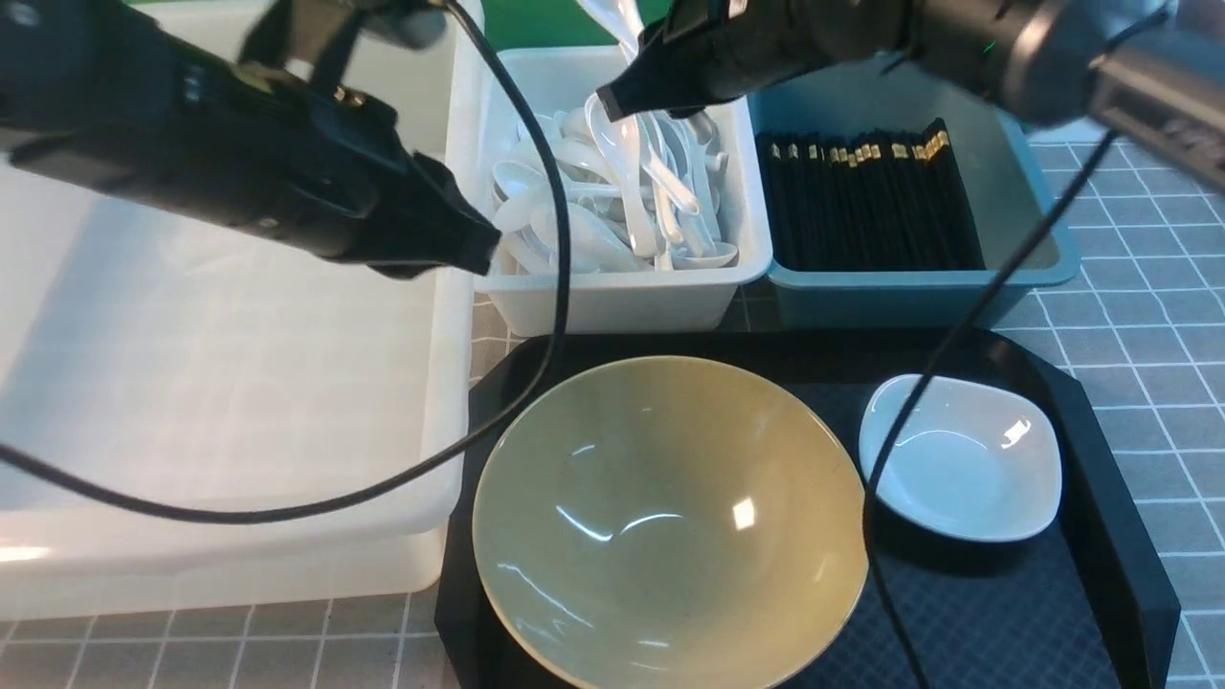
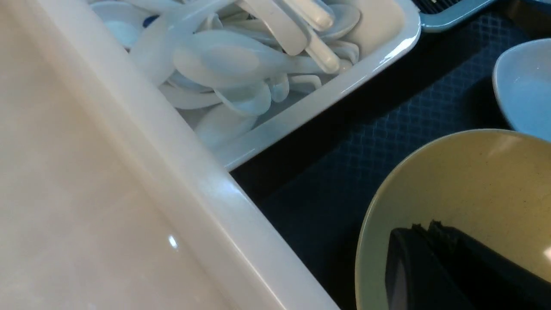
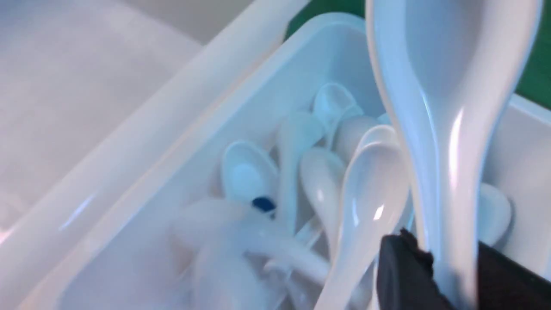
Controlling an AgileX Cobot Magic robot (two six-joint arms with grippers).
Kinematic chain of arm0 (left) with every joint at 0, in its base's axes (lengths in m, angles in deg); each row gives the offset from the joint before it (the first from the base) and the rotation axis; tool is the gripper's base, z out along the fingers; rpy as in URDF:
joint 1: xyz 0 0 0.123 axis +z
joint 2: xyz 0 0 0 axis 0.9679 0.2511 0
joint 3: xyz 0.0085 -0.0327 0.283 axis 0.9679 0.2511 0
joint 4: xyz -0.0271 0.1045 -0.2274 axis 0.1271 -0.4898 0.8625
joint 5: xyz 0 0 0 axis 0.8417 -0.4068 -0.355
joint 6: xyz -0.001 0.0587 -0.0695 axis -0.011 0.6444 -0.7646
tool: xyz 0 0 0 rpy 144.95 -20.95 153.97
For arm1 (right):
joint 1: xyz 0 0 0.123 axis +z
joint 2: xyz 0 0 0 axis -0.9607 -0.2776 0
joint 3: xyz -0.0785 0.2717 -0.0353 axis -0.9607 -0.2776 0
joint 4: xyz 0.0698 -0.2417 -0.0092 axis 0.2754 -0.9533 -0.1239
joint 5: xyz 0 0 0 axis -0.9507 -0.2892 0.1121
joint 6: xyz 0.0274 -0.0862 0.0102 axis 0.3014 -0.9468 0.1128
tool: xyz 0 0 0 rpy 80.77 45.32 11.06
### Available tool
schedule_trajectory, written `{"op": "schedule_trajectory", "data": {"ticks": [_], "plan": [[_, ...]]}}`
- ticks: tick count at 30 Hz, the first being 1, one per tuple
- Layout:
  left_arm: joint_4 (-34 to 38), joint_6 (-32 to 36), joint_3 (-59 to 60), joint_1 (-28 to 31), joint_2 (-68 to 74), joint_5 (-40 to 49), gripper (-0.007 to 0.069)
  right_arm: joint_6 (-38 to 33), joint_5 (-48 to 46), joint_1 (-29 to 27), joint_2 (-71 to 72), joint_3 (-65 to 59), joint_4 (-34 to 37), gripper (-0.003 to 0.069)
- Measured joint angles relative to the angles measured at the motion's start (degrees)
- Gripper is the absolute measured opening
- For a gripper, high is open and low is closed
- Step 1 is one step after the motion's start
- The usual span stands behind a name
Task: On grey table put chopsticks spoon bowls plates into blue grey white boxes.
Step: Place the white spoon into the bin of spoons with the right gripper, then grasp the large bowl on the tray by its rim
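Translucent white plastic is filling the far left. The large white box is sitting below and out to the left of the left gripper, whose black fingers are pressing together on nothing. That gripper is hovering by the big box's right rim, with the small grey-white box just ahead of its tip and to its right. A pile of spoons is lying in that small box, beneath the right gripper. The right gripper is hanging above the pile and pinching the handle of one white spoon, its scoop reaching out past the fingertips. Right of this gripper and lower, the chopsticks are lying packed side by side in the teal-blue box. Nearer the robot than both grippers, the yellow bowl and, to its right, the white dish are resting close together on the black tray, which is standing on the grey table.
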Motion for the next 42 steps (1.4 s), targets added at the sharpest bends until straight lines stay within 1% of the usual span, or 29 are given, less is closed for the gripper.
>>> {"op": "schedule_trajectory", "data": {"ticks": [2, 3, 5, 7, 8, 9, 10, 11, 12, 13, 14, 15, 16, 18, 19, 21, 22, 23, 24, 26, 27, 28, 29, 30, 31, 32, 34, 36, 42], "plan": [[0.2, 0.0, 0.0, 0.0, 0.3, -0.7, -0.0011, 1.1, 1.1, -0.5, -2.1, 0.6, 0.0, 0.0166], [0.3, 0.0, 0.0, 0.0, 0.4, -1.1, -0.0011, 2.1, 1.4, -0.9, -3.3, 1.2, 0.0, 0.0188], [0.5, 0.0, -0.1, 0.0, 0.4, -2.2, -0.0011, 3.0, 1.3, -1.5, -4.5, 2.0, 0.1, 0.026], [0.5, 0.0, -0.5, 0.0, 0.4, -2.4, -0.0008, 3.8, -0.6, -1.8, -4.9, 3.3, 0.1, 0.0377], [0.5, 0.0, -1.1, 0.0, 0.5, -1.7, -0.0003, 3.8, -2.6, -1.9, -4.9, 4.8, 0.1, 0.045], [0.4, 0.0, -1.8, 0.0, 0.5, -0.8, 0.0001, 3.8, -4.9, -1.9, -4.8, 6.1, 0.1, 0.0496], [0.4, 0.0, -2.2, 0.0, 0.5, -0.3, 0.0004, 3.9, -5.9, -1.9, -4.7, 6.4, 0.2, 0.0496], [0.4, 0.0, -2.8, 0.0, 0.6, 0.6, 0.0011, 3.9, -7.6, -1.9, -4.5, 7.6, 0.1, 0.0536], [0.4, 0.0, -3.8, 0.0, 0.8, 2.2, 0.002, 3.9, -10.8, -1.9, -4.2, 8.9, 0.2, 0.056], [0.2, 0.2, -6.1, 0.0, 1.4, 4.6, 0.0043, 3.5, -16.1, -1.9, -3.5, 11.6, 0.2, 0.0589], [0.2, 0.4, -7.7, 0.0, 1.8, 6.4, 0.0058, 2.6, -19.9, -1.9, -2.8, 13.4, 0.2, 0.0596], [0.2, 0.5, -8.0, 0.0, 2.0, 6.7, 0.0066, 2.4, -20.7, -1.9, -2.6, 13.4, 0.2, 0.0596], [0.2, 1.1, -10.4, 0.0, 2.9, 9.0, 0.0094, 0.2, -27.2, -1.9, -1.3, 16.3, 0.2, 0.0593], [-0.2, 1.9, -14.1, -0.8, 5.0, 12.1, 0.0173, -3.7, -36.8, -1.9, 0.7, 20.1, 0.2, 0.0563], [-0.3, 1.9, -14.4, -0.9, 5.2, 12.3, 0.018, -3.9, -37.6, -1.9, 0.9, 20.3, 0.2, 0.0563], [-1.1, 1.9, -16.9, -2.4, 7.1, 13.7, 0.0239, -5.4, -41.5, -1.8, 2.2, 21.2, 0.3, 0.0527], [-1.9, 1.9, -18.7, -4.3, 9.0, 14.9, 0.0298, -5.9, -43.2, -1.7, 3.9, 20.3, 0.3, 0.0491], [-2.7, 1.9, -19.8, -5.7, 10.5, 15.8, 0.0332, -6.4, -43.5, -1.4, 5.1, 18.4, 0.4, 0.0453], [-3.2, 1.8, -20.1, -5.9, 11.1, 16.0, 0.0339, -6.5, -43.7, -1.4, 5.7, 18.1, 0.4, 0.0446], [-6.8, 0.8, -22.5, -8.8, 14.8, 18.1, 0.0405, -6.8, -44.0, -0.4, 9.4, 12.3, 0.5, 0.0358], [-8.4, -0.2, -23.2, -9.7, 16.3, 18.6, 0.0425, -6.8, -44.0, 0.2, 11.4, 9.1, 0.6, 0.0312], [-9.7, -1.1, -23.8, -10.4, 17.3, 18.7, 0.0436, -6.9, -44.1, 0.8, 13.2, 6.3, 0.7, 0.0276], [-11.6, -2.3, -24.1, -10.9, 18.8, 18.7, 0.0447, -7.4, -44.2, 1.6, 16.0, 1.3, 0.9, 0.0213], [-13.3, -3.2, -24.2, -11.1, 20.2, 18.4, 0.0453, -8.0, -44.3, 2.3, 19.0, -2.4, 0.9, 0.0173], [-13.5, -3.3, -24.2, -11.1, 20.4, 18.2, 0.0454, -8.1, -44.3, 2.5, 19.5, -3.9, 0.9, 0.0157], [-15.0, -4.1, -24.3, -11.1, 22.1, 16.9, 0.0456, -8.3, -44.3, 3.2, 23.5, -8.9, 1.1, 0.0109], [-15.9, -4.5, -24.5, -11.1, 24.1, 15.3, 0.0456, -8.4, -44.3, 4.1, 27.5, -15.0, 1.2, 0.0059], [-16.5, -4.5, -24.5, -11.1, 26.2, 13.8, 0.0456, -8.4, -44.3, 4.8, 31.4, -21.1, 1.3, 0.0035], [-16.2, -3.9, -24.5, -12.3, 31.1, 13.4, 0.0456, -7.6, -44.1, 5.2, 39.2, -34.2, 1.2, 0.0034]]}}
